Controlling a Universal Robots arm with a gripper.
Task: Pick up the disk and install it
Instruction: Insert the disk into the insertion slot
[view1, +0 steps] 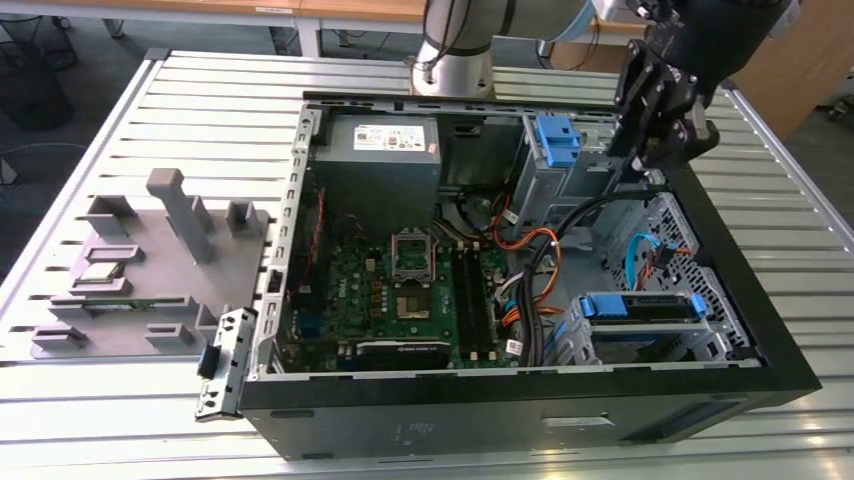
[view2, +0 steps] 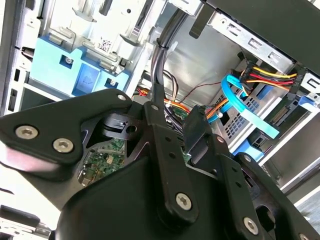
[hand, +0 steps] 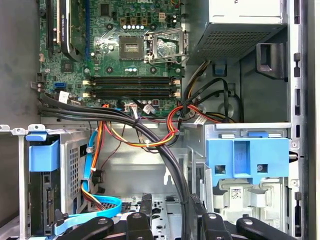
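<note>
Find the disk (view1: 641, 320) slotted into a sheet-metal cage (view1: 577, 335) at the corner of the open black case (view1: 534, 425), on the exterior view's right, blue plastic bracket uppermost and flat body beneath. See the disk (hand: 42, 190) edge-on in the first wrist view, dark connector end exposed, with a flat light-blue cable (hand: 95, 212) curling just beside. Look well apart from there, above the case's far end and near a second blue bracket (view1: 554, 140), for the pincer (view1: 654, 160): black, angular, jaws apart, gripping nothing. Note inside the case a green motherboard (view1: 400, 290), black and orange wire bundles (view1: 534, 260), a boxy grey power supply (view1: 380, 150). Under everything, a surface (view1: 200, 100) of ribbed pale metal slats, carrying a grey moulded fixture (view1: 147, 270) beside the case. Beyond, wooden desks (view1: 360, 8) and grey floor (view1: 120, 45).
</note>
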